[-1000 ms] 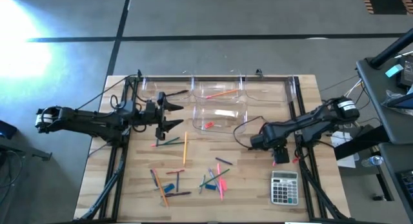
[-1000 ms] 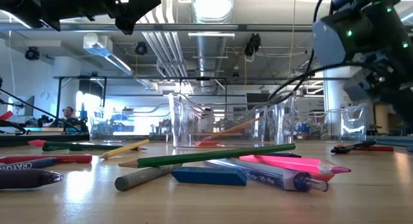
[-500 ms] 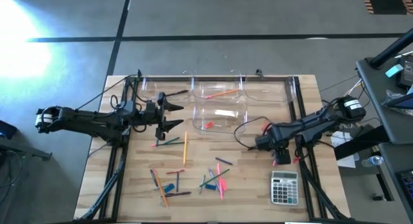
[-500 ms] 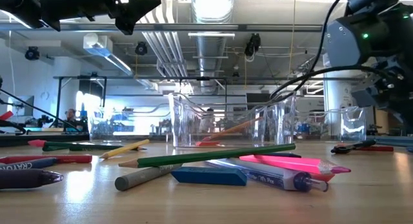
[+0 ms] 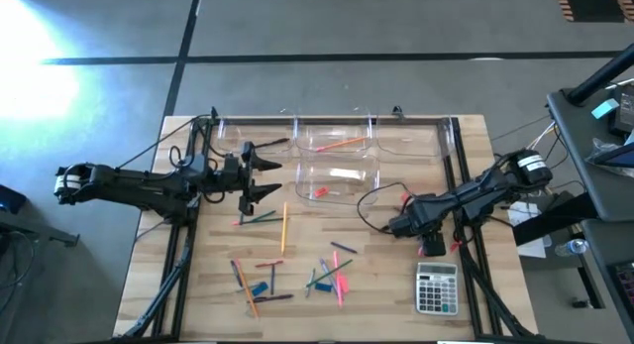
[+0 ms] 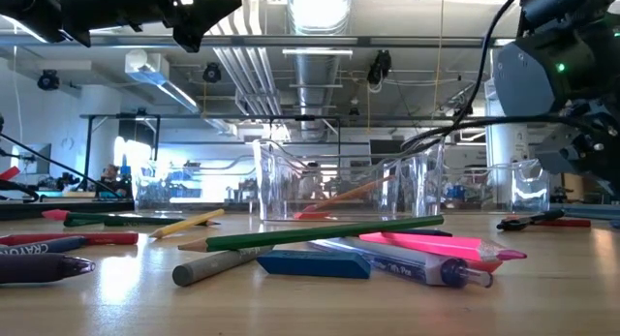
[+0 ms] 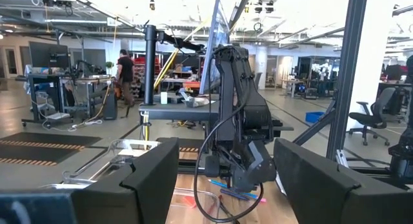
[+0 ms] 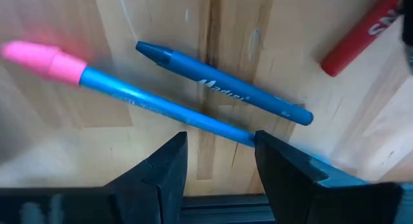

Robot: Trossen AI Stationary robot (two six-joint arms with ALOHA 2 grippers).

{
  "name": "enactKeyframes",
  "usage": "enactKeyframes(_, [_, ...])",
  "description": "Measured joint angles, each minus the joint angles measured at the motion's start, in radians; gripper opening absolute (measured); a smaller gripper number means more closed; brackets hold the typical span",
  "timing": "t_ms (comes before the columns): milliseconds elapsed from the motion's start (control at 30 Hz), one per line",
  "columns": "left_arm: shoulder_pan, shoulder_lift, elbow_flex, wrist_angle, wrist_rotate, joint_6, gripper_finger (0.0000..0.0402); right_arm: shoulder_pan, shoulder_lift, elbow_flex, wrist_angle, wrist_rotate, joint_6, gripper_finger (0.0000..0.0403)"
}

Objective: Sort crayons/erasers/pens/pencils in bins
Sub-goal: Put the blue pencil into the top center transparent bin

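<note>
Right wrist view: my right claw (image 8: 216, 161) hangs open over a blue pen (image 8: 161, 104), lined up to grab. Left claw (image 5: 267, 177) waits wide by the bins (image 5: 337, 158).

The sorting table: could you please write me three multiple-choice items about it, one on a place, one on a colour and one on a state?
1. Where is the calculator?
A. In a bin
B. On the table, near the right arm
C. Under the left arm

2. What colour is the cap of the blue pen below the right claw?
A. Pink
B. Green
C. Black

3. How is the left claw?
A. Shut on a pencil
B. Resting in a bin
C. Open and empty

Answers: 1 B, it lies on bare wood there; 2 A, the right wrist view shows it; 3 C, its fingers stand apart with nothing between.
</note>
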Motion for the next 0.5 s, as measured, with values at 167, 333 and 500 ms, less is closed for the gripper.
enactKeyframes(167, [0.0,0.0,0.0,0.0,0.0,0.0,0.0239,0.0,0.059,0.021,0.011,-0.002,0.003,0.0169])
enactKeyframes(333, [0.0,0.0,0.0,0.0,0.0,0.0,0.0239,0.0,0.092,0.032,0.024,-0.009,-0.011,0.0168])
enactKeyframes(500, [0.0,0.0,0.0,0.0,0.0,0.0,0.0239,0.0,0.096,0.033,0.029,-0.009,-0.026,0.0163])
